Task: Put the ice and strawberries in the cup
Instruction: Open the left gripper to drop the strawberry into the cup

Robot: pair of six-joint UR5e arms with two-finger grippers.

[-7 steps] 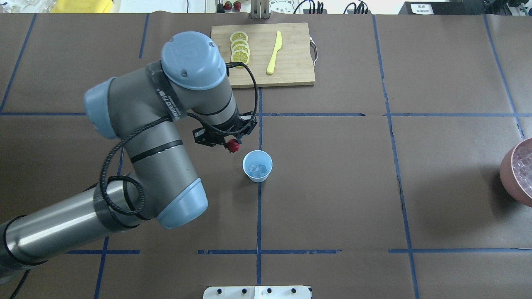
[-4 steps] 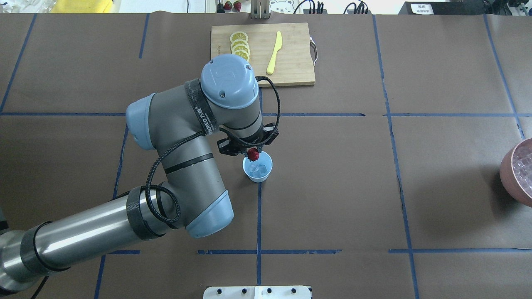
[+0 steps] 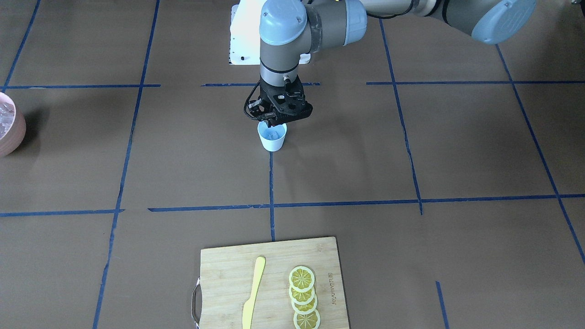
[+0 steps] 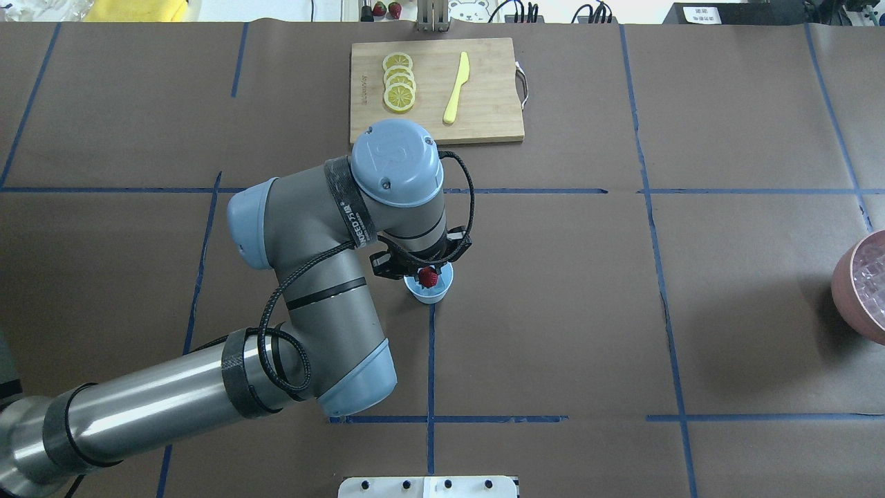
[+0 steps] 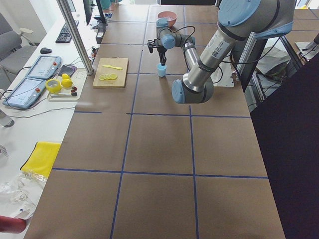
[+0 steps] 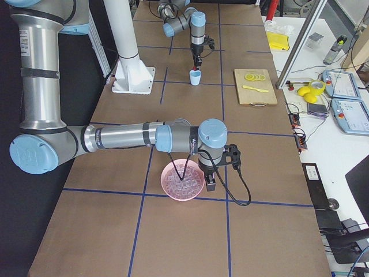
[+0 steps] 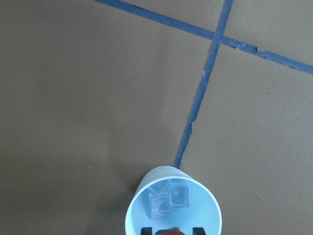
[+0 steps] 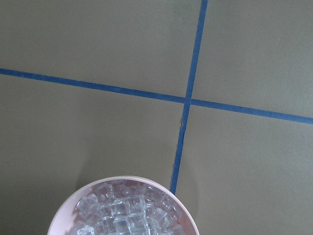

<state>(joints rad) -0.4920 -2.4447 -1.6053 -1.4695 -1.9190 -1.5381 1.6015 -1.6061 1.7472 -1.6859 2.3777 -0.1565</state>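
The pale blue cup [image 4: 433,293] stands on the blue tape line at mid-table. Two clear ice cubes [image 7: 166,200] lie inside the cup [image 7: 146,196]. My left gripper [image 4: 429,274] is shut on the small red strawberry [image 4: 429,277] and holds it right over the cup's mouth. The left wrist view shows the berry [image 7: 168,232] between the two fingertips [image 7: 145,229] just above the rim. My right gripper [image 6: 211,182] hangs by the pink bowl [image 6: 164,173] of ice [image 8: 122,213]; I cannot tell whether it is open or shut.
A wooden cutting board [image 4: 484,104] with lemon slices [image 4: 399,83] and a yellow knife [image 4: 456,86] lies at the table's far side. The pink bowl [image 4: 845,277] sits at the right edge. Two more strawberries [image 4: 386,9] lie beyond the table.
My left arm has swung right, carrying the strawberry from beside the cup's left to directly over its mouth. The cup and its ice have not moved.
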